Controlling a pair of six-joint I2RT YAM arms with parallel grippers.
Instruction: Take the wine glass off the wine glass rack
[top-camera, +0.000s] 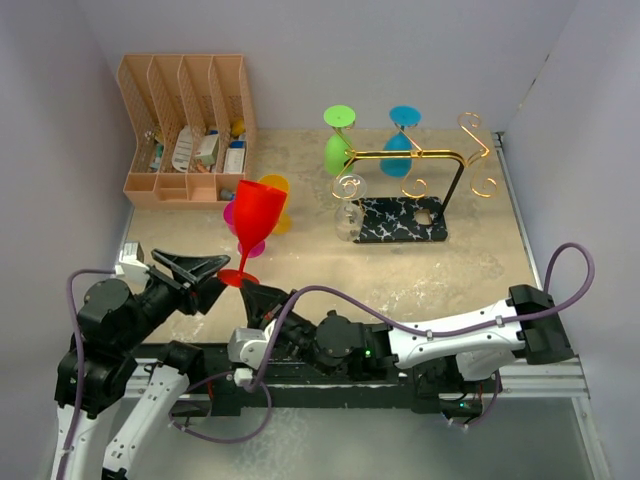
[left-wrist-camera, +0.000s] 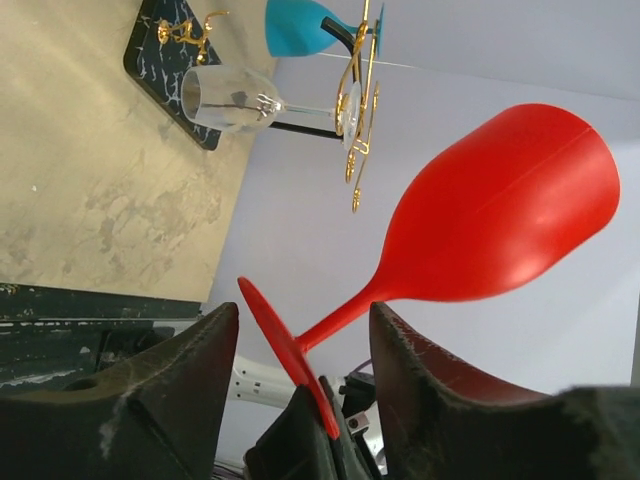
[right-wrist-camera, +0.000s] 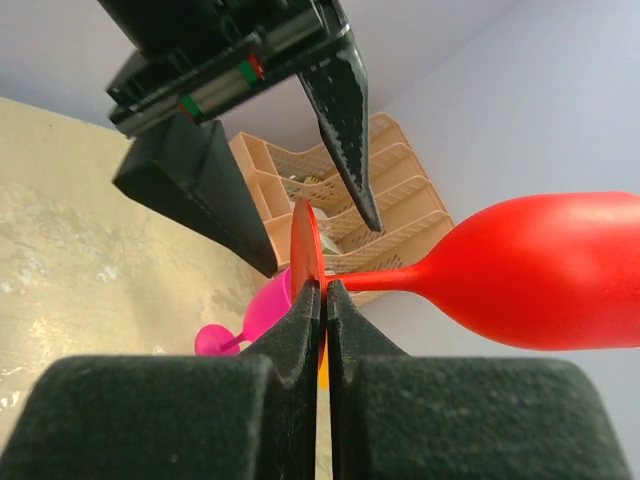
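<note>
Red wine glass (top-camera: 259, 208): off the rack, roughly upright over the near-left of the table (top-camera: 400, 280), well apart from the gold wine glass rack (top-camera: 410, 156).

Right gripper (right-wrist-camera: 322, 292): clamped edge-on across the disc foot. Probably chosen because the thin rim gives a firm pinch and leaves stem and bowl free.

Left gripper (left-wrist-camera: 303, 315): spread wide, fingers flanking foot and stem without contact. Reads as a handover or a guard.

Foot resting on the table or held just above it: cannot tell from above.

Appearance: opaque glossy red, tulip bowl with a faint seam, slim stem, flat round foot.

On the rack, hanging inverted: green glass (top-camera: 337, 152), blue glass (top-camera: 398, 152), clear glass (top-camera: 347, 222).
</note>
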